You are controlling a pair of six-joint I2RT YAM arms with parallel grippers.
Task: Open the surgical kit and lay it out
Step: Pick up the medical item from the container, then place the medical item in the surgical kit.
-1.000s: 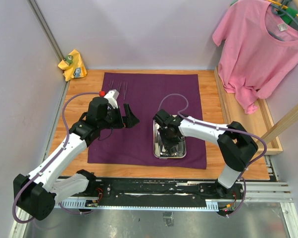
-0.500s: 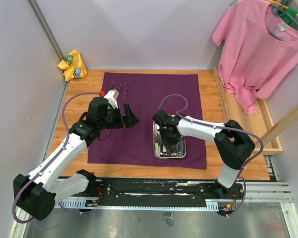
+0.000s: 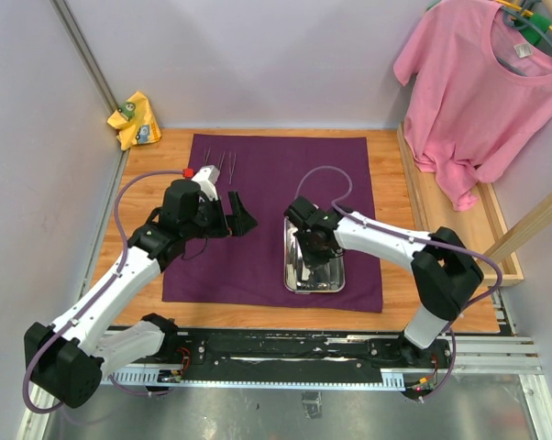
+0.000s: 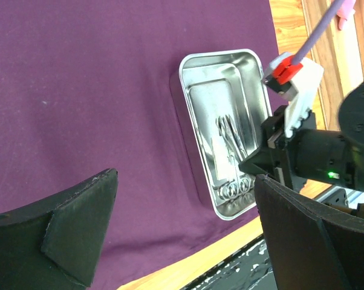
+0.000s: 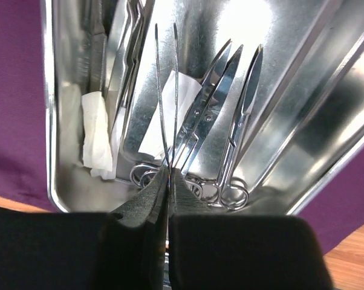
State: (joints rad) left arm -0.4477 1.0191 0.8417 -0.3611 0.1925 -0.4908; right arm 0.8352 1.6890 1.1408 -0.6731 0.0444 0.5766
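The dark purple cloth [image 3: 267, 183] lies spread flat on the table, with the steel tray [image 3: 293, 275] on its front right part. My right gripper [image 3: 314, 253] reaches down into the tray. In the right wrist view it [image 5: 169, 181] is shut on slim metal forceps [image 5: 165, 90], whose two tines stick out ahead over the tray floor. Two pairs of scissors [image 5: 215, 84] and white gauze [image 5: 97, 136] lie beside them. A couple of thin instruments [image 3: 223, 165] rest on the cloth's far left. My left gripper [image 3: 242, 214] hovers open over the cloth's left half, holding nothing.
A pink T-shirt [image 3: 482, 92] hangs at the back right above a wooden side frame [image 3: 496, 229]. A yellow rag [image 3: 135, 119] sits in the back left corner. The cloth's front edge meets bare wood [image 4: 188, 266] and then the black base rail.
My right gripper's jaws have shut on the forceps in the tray, and its arm has shifted slightly. The left arm has stayed still and open.
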